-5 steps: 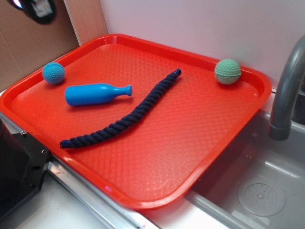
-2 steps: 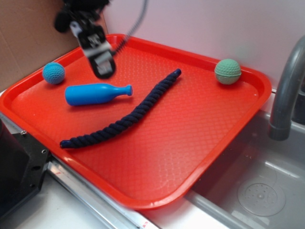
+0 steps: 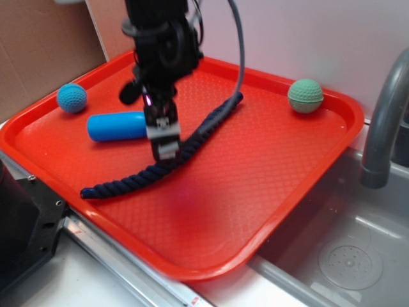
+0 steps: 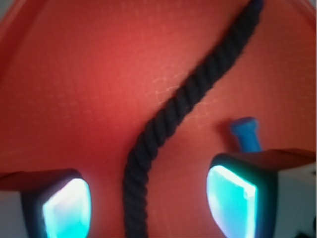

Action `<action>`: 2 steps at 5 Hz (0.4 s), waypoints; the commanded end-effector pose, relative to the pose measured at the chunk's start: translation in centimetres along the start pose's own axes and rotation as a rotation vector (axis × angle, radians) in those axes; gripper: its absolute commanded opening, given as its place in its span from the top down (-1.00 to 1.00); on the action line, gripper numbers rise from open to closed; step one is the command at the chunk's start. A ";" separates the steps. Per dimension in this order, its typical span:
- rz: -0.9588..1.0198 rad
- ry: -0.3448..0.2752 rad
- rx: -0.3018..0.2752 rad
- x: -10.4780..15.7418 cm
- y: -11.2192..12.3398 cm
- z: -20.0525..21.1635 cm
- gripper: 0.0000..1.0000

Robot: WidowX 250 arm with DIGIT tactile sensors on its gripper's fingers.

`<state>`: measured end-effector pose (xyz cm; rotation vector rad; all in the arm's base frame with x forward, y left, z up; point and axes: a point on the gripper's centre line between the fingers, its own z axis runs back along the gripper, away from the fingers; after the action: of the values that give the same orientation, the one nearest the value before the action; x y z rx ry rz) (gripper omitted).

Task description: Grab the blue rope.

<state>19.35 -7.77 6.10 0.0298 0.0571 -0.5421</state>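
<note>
Across the middle of the red tray (image 3: 300,185) we see the blue rope (image 3: 121,185) lying in a long gentle curve, one end toward the far edge and the other close to the near left edge. Our gripper (image 4: 148,201) hangs over the rope's middle stretch, fingers (image 4: 67,208) spread wide and holding nothing. From the wrist view the rope (image 4: 173,116) runs up between the two pads, apart from both and nearer the left one, so we judge the grasp is lined up but not yet made.

Just beside the gripper (image 3: 164,148), toward the tray's left edge, lies the blue bottle toy (image 3: 115,126), with its neck hidden behind the arm in the exterior view. In the wrist view that neck (image 4: 246,133) pokes out right next to the right pad. The risk we see is this: if we descend with the fingers this wide, the right one could land on or nudge the bottle, tipping the gripper off line or pinching the toy along with the rope.

Since the rope sits off centre in the gap, closing may drag it sideways before it is clamped, and its limp ends will trail when lifted. A blue ball (image 3: 71,98) near the far left corner and a green ball (image 3: 305,95) near the far right corner are well apart from the grasp.
</note>
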 end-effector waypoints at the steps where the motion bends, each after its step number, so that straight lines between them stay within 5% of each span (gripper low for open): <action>1: -0.047 -0.002 0.014 0.5 -0.9 -3.0 -1.00; 2: -0.029 -0.006 0.012 0.5 -1.1 -3.9 -0.64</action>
<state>19.09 -8.32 1.76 0.0411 0.0798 -0.5607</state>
